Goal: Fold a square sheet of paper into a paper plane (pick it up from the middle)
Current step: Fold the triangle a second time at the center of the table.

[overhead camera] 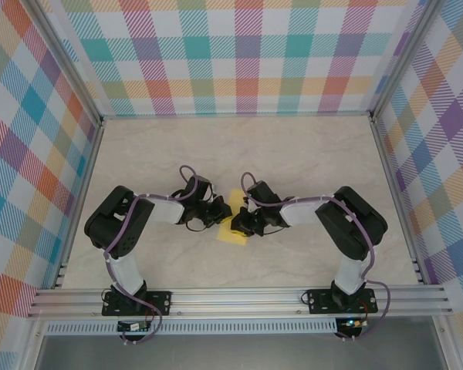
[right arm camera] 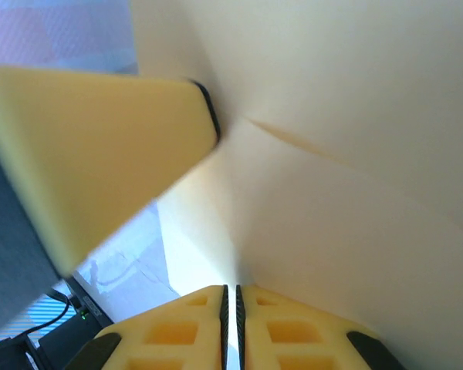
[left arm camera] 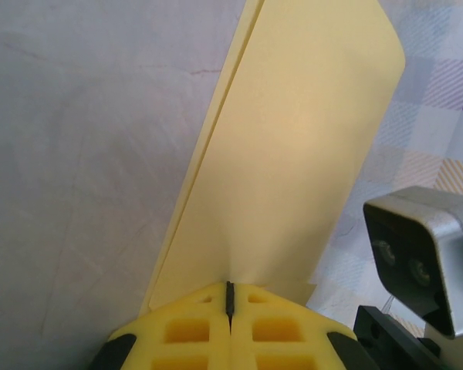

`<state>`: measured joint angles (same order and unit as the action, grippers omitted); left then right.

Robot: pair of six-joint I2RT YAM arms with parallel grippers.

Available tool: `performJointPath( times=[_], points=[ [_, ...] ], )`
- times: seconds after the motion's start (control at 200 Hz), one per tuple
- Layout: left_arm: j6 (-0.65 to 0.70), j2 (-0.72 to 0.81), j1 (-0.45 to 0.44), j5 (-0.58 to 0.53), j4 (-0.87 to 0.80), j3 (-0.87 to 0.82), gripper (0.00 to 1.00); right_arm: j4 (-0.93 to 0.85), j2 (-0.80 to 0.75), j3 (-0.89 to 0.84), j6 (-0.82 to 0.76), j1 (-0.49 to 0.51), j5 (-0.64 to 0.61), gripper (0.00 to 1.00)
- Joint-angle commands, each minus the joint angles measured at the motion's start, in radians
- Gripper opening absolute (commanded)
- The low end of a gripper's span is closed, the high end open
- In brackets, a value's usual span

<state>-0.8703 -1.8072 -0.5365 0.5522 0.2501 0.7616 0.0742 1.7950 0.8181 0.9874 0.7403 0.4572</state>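
Observation:
The square sheet of paper [overhead camera: 233,236] is yellow, folded into a creased wedge, and lying on the table between both arms. In the left wrist view the folded sheet [left arm camera: 293,154] extends from my left gripper [left arm camera: 230,287], which is shut on its near edge. In the right wrist view the paper [right arm camera: 355,193] fills the upper right, with a crease across it. My right gripper [right arm camera: 231,290] is at its lower edge, the pads a hair apart. The left gripper's yellow finger [right arm camera: 100,154] touches the paper from the left. From above, the left gripper [overhead camera: 221,213] and right gripper [overhead camera: 241,223] meet at the sheet.
The pale marble table [overhead camera: 239,146] is walled by checked panels [overhead camera: 247,54] at the back and sides. An aluminium rail [overhead camera: 239,297] runs along the near edge with both arm bases on it. The right wrist's grey camera housing [left arm camera: 420,254] sits close beside the paper.

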Motion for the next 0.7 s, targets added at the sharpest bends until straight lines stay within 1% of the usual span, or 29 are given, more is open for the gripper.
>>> performJointPath(
  times=[0.0,0.31,0.46,0.575,0.695],
  points=[
    [0.000,-0.032,-0.007,-0.099,-0.084,-0.041,0.00,-0.065,-0.041,-0.043,0.009,0.000,0.022,0.15],
    [-0.007,-0.037,-0.006,-0.104,-0.085,-0.039,0.00,-0.078,-0.117,-0.157,-0.001,0.001,0.024,0.16],
    [-0.006,-0.042,-0.006,-0.101,-0.089,-0.034,0.00,-0.143,-0.161,-0.184,-0.039,0.001,-0.001,0.16],
    [-0.006,-0.044,-0.006,-0.097,-0.086,-0.030,0.00,-0.200,-0.197,-0.179,-0.062,0.000,-0.024,0.16],
    [-0.006,-0.041,-0.006,-0.095,-0.083,-0.032,0.00,-0.193,-0.223,-0.148,-0.060,0.001,-0.013,0.17]
  ],
)
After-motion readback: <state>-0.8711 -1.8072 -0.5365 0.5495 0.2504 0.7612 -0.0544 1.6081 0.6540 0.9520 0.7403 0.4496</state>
